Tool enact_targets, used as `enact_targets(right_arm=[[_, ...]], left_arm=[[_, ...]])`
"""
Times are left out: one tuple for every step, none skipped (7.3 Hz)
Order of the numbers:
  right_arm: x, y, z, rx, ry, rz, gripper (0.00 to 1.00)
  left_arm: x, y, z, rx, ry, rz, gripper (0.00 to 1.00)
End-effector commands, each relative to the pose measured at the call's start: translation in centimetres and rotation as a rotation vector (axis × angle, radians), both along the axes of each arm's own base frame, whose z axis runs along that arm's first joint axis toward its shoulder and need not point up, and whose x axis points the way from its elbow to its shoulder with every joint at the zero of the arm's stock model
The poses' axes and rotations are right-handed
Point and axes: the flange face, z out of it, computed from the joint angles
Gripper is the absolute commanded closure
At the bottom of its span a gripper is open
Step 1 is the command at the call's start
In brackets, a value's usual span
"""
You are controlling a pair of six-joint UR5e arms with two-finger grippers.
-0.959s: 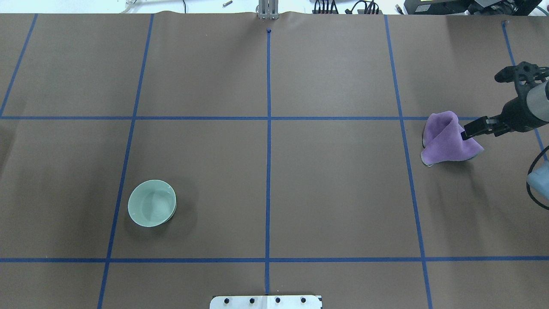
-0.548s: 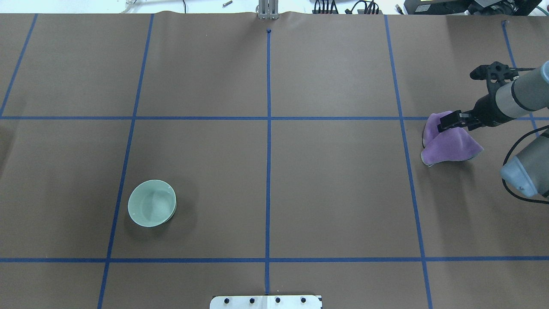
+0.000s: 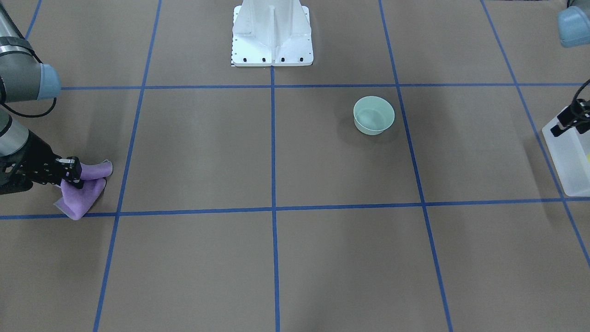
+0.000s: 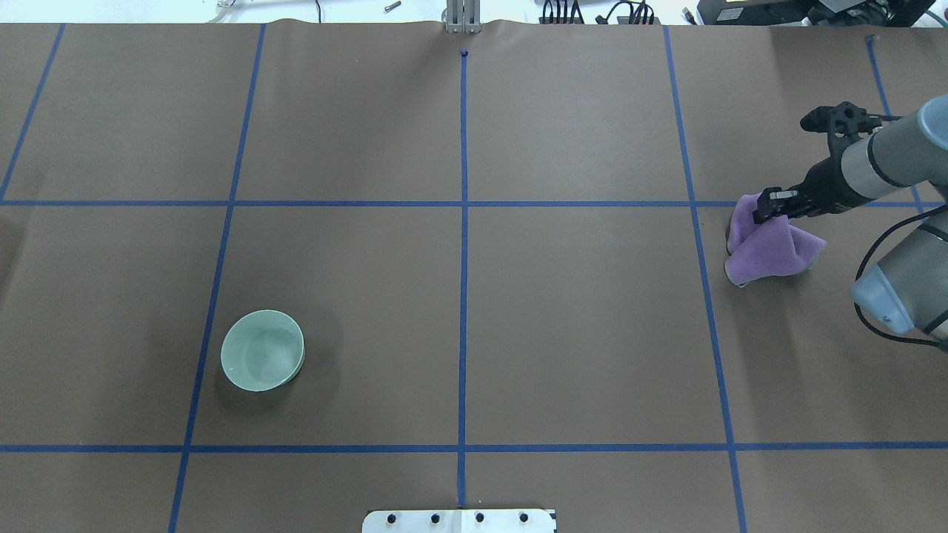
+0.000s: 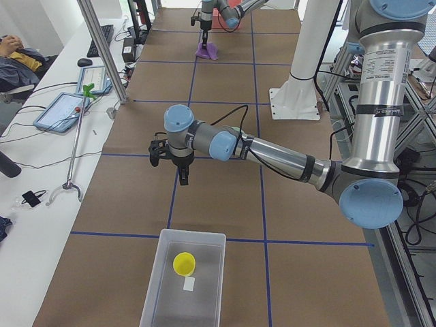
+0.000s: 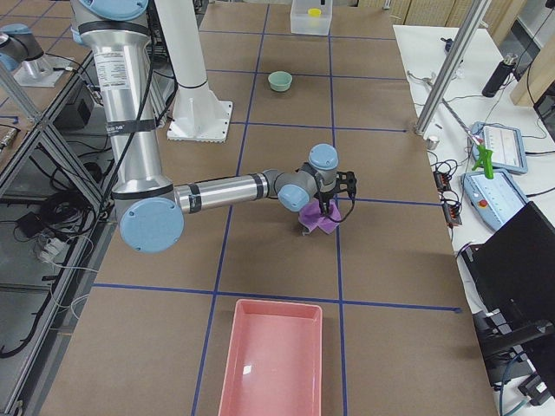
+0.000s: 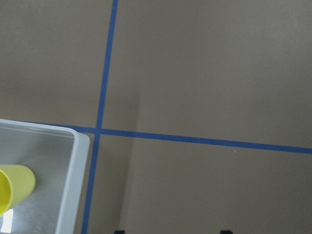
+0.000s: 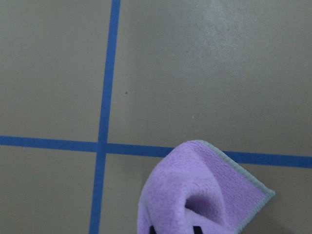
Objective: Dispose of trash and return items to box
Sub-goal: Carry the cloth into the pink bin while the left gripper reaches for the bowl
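The mint-green bowl (image 4: 262, 350) stands upright and empty on the table's left half, on the right in the front view (image 3: 374, 115). The yellow cup (image 5: 183, 263) lies inside the frosted box (image 5: 160, 293), also in the left wrist view (image 7: 14, 187). My left gripper (image 3: 564, 124) hangs open and empty over the table just beside the box's rim (image 3: 553, 138). My right gripper (image 4: 766, 209) is closing on the top fold of the purple cloth (image 4: 770, 248), which rests bunched on the table at the far right.
A pink tray (image 6: 273, 360) lies at the table's end on my right. The white pedestal (image 3: 272, 32) stands at the middle of the near edge. Blue tape lines grid the brown table. Desks with tablets and cables line the far side.
My right gripper has moved left across the purple cloth to its top fold. The cloth has bunched up, its right corner drawn inward. The bowl has not moved.
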Motion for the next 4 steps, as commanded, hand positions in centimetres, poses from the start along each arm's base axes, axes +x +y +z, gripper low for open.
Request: enact_targets(right_arm=[[3.3, -0.5, -2.6, 0.008, -0.03, 0.047, 1.0], [9.3, -0.5, -3.5, -0.027, -0.073, 0.086, 1.0], [17.4, 1.8, -2.1, -0.043, -0.146, 0.092, 1.0], [24.8, 6.0, 1.9, 0.021, -0.134, 0.091, 1.0]], left_arm=[[8.9, 4.3, -2.6, -0.087, 0.081, -0.015, 0.27], [12.3, 7.2, -1.7, -0.106, 0.105, -0.027, 0.27], [14.4, 9.1, -1.3, -0.111, 0.121, -0.051, 0.27], [17.2, 10.1, -1.8, -0.127, 0.105, -0.056, 0.27]])
